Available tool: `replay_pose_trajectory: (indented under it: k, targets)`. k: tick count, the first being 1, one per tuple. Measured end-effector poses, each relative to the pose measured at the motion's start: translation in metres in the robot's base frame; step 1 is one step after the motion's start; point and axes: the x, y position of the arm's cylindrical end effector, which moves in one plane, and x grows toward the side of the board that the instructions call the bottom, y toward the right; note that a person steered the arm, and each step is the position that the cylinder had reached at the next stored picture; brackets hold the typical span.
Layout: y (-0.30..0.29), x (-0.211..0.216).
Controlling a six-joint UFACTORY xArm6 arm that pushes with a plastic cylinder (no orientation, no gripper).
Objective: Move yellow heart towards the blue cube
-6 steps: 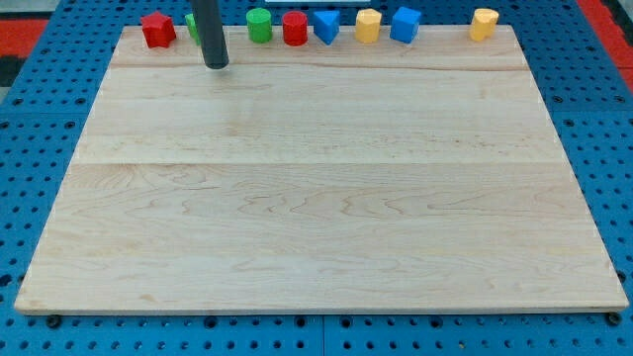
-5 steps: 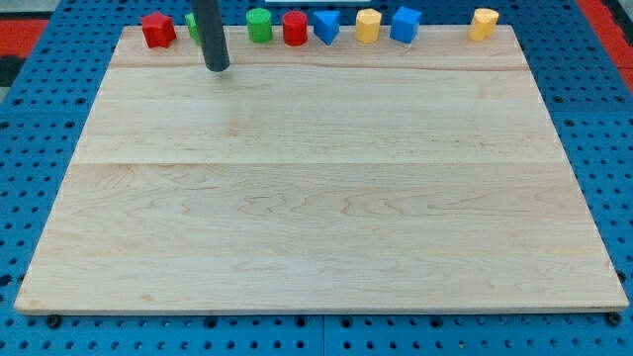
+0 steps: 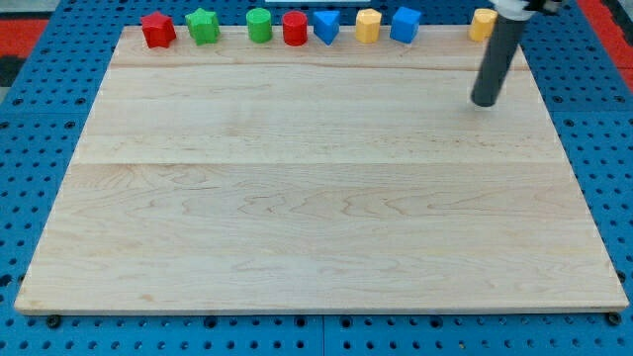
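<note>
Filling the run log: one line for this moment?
tip: below yellow heart, apart | blue cube: left of heart | contact: none

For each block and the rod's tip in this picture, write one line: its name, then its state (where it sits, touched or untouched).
red block: top edge, far left, untouched
green block: beside red, untouched
green cylinder: top row, untouched
red cylinder: top row, untouched
blue block: top row, untouched
yellow block: left of blue cube
blue cube: top row, untouched
yellow heart: top right, partly behind rod
my tip: below yellow heart, apart
</note>
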Motion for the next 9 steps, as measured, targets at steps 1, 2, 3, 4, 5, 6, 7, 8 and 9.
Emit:
replay_pose_trajectory:
  k: [1,2,3,4,5,6,7,8,9]
  targets:
    - [0.043,0.000]
    - [0.060,0.000]
    - [0.060,0.000]
    - [0.060,0.003]
    - [0.060,0.011]
    - [0.060,0.012]
    - [0.061,0.012]
    - [0.074,0.012]
    - [0.114,0.012]
